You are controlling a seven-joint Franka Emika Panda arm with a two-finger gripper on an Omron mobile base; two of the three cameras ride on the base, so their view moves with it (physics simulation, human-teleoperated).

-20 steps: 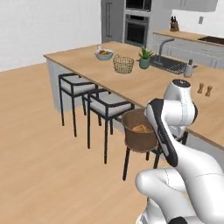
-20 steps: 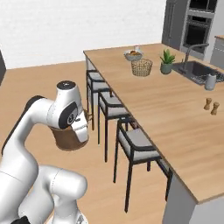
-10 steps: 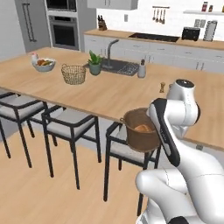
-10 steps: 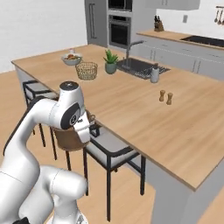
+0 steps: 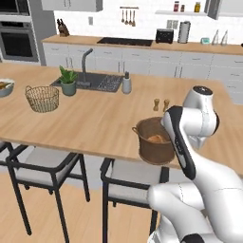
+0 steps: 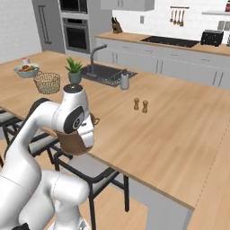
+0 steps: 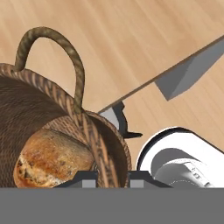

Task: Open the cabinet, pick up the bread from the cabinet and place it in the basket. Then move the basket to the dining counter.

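Now the bread (image 7: pixel 52 157) sits inside the basket (image 5: pixel 154 142) — claw (image 7: pixel 111 177) clamped on its rim, seemingly just over the counter (image 5: pixel 90 123) edge; setting down remains.

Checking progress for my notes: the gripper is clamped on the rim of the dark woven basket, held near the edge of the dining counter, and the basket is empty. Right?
Not quite: the basket is not empty. The hand view shows the bread lying inside it. The rest holds: the gripper is shut on the basket's rim, by the edge of the dining counter.
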